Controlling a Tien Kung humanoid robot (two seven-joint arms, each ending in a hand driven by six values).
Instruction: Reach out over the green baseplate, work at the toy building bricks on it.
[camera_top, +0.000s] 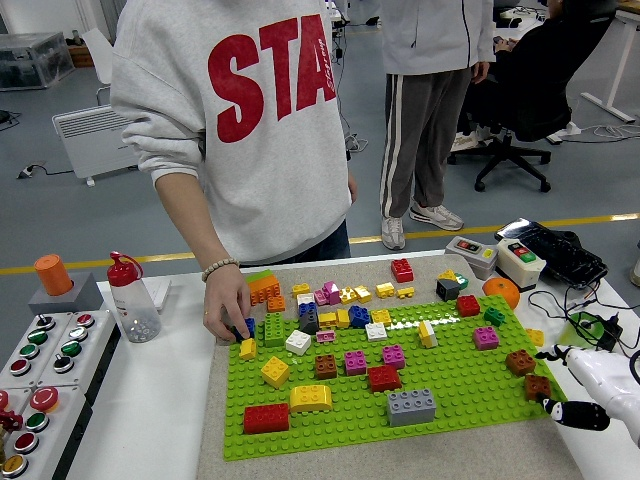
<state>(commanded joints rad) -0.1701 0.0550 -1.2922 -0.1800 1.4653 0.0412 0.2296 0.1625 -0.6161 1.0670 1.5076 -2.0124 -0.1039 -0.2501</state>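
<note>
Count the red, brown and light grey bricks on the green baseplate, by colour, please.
Red bricks: 3
Brown bricks: 3
Light grey brick: 1
Total: 7

You can read only one piece of text: big red letters "STA" across the chest of the grey sweatshirt worn by the person at the far side of the table, well up and to the left of the robot's right hand; the word runs on past the fold of the cloth. Nothing on the bricks, the bottle or the button boxes is legible to you.
</note>
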